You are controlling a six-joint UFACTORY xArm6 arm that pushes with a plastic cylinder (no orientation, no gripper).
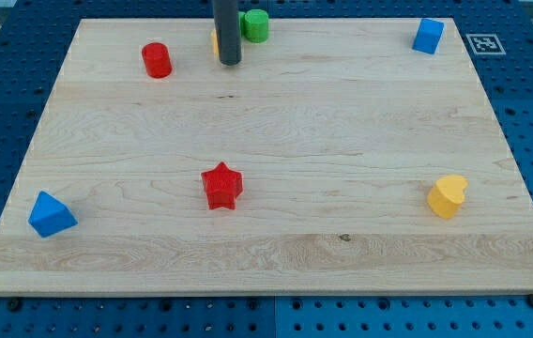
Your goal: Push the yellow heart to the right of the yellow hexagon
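Observation:
The yellow heart (448, 195) lies near the board's right edge, in the lower right. The yellow hexagon (215, 41) is near the view's top, left of centre, and almost wholly hidden behind my rod; only a thin yellow sliver shows at the rod's left side. My tip (230, 62) rests on the board right in front of the hexagon, far to the upper left of the heart.
A green cylinder (255, 25) stands just right of the rod at the top edge. A red cylinder (157, 60) is left of the rod. A red star (221, 186) is at lower centre. Blue blocks sit at top right (428, 36) and bottom left (52, 214).

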